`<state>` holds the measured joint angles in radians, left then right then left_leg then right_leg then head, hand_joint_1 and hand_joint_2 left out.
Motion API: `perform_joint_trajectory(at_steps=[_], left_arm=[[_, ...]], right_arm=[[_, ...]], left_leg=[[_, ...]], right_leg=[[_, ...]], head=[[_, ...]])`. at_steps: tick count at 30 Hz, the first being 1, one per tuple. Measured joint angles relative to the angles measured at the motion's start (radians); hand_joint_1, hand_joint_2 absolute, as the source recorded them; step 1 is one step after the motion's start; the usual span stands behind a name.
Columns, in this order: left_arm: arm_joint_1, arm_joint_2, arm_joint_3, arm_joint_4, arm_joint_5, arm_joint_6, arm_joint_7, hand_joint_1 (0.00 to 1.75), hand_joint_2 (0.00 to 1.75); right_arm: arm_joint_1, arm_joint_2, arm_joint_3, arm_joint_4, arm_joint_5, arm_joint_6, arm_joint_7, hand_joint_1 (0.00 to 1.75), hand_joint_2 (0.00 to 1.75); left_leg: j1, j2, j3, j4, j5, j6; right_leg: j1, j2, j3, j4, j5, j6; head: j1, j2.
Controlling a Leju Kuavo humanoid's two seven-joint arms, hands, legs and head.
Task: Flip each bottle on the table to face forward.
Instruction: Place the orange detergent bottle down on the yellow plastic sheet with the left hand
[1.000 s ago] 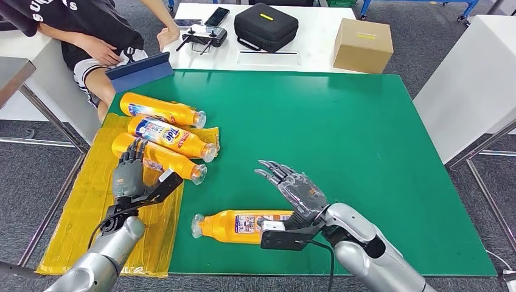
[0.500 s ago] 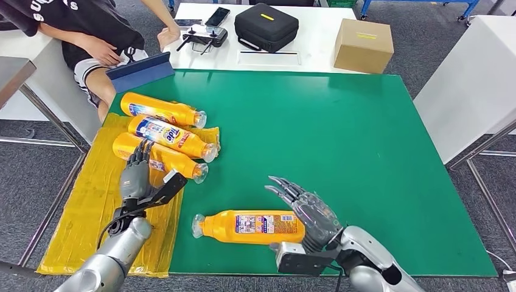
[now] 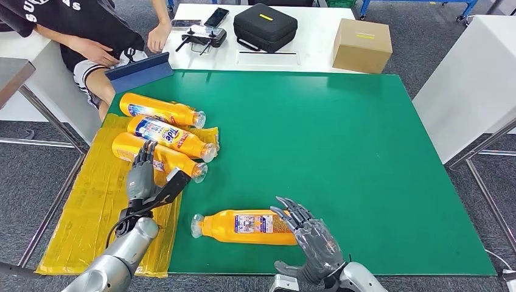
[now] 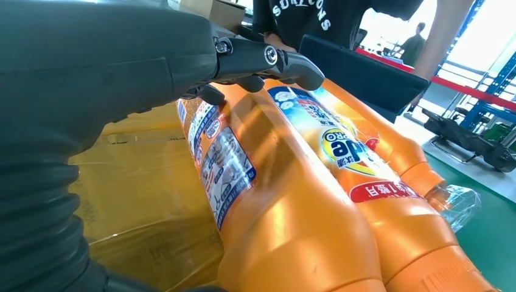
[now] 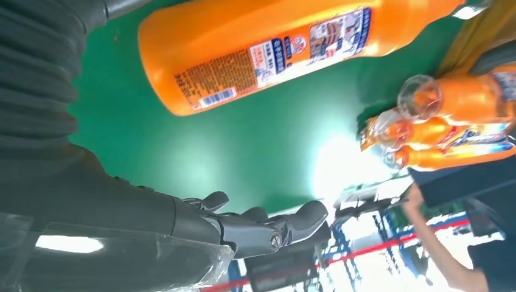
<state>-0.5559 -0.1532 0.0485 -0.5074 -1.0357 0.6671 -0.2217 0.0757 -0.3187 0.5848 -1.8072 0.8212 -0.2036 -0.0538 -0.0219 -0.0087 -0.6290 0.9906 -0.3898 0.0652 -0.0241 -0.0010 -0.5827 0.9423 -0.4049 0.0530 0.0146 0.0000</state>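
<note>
Probably stiff, slick and rollable, the orange plastic detergent bottle (image 3: 246,226) suits a mid-body grasp; right hand (image 3: 316,240), at its four o'clock, spreads empty fingers wide.

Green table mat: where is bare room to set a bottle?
The green table mat is bare right of the lone orange bottle, toward the cardboard box. The three orange bottles crowd the yellow plastic sheet.

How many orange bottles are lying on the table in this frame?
4. Three lie side by side on the yellow sheet: far bottle, middle bottle, near bottle. A lone bottle lies on the green table.
</note>
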Motion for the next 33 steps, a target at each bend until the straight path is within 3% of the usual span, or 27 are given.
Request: perform_joint_trajectory(at_steps=[6, 9, 19, 33], left_arm=[[0.018, -0.003, -0.012, -0.005, 0.010, 0.004, 0.017, 0.00, 1.75], [0.029, -0.003, -0.017, -0.013, 0.015, 0.004, 0.019, 0.00, 1.75], [0.031, -0.004, -0.030, -0.016, 0.027, 0.007, 0.016, 0.00, 1.75], [0.050, -0.004, -0.038, -0.027, 0.038, 0.018, 0.016, 0.00, 1.75]], right_arm=[[0.011, 0.055, -0.005, 0.041, 0.261, -0.051, 0.077, 0.00, 1.75], [-0.007, 0.083, -0.003, 0.084, 0.326, -0.055, 0.091, 0.00, 1.75], [-0.108, 0.149, 0.021, 0.235, 0.372, -0.030, 0.119, 0.00, 1.75], [-0.139, 0.185, 0.055, 0.350, 0.382, -0.032, 0.130, 0.00, 1.75]], left_leg=[[0.000, 0.000, 0.000, 0.000, 0.000, 0.000], [0.000, 0.000, 0.000, 0.000, 0.000, 0.000], [0.000, 0.000, 0.000, 0.000, 0.001, 0.000], [0.000, -0.001, 0.000, 0.000, 0.001, 0.000]], right_leg=[[0.000, 0.000, 0.000, 0.000, 0.000, 0.000], [0.000, 0.000, 0.000, 0.000, 0.000, 0.000], [0.000, 0.000, 0.001, 0.000, 0.000, 0.000], [0.000, 0.000, 0.001, 0.000, 0.000, 0.000]], head=[[0.000, 0.000], [0.000, 0.000], [0.000, 0.000], [0.000, 0.000]])
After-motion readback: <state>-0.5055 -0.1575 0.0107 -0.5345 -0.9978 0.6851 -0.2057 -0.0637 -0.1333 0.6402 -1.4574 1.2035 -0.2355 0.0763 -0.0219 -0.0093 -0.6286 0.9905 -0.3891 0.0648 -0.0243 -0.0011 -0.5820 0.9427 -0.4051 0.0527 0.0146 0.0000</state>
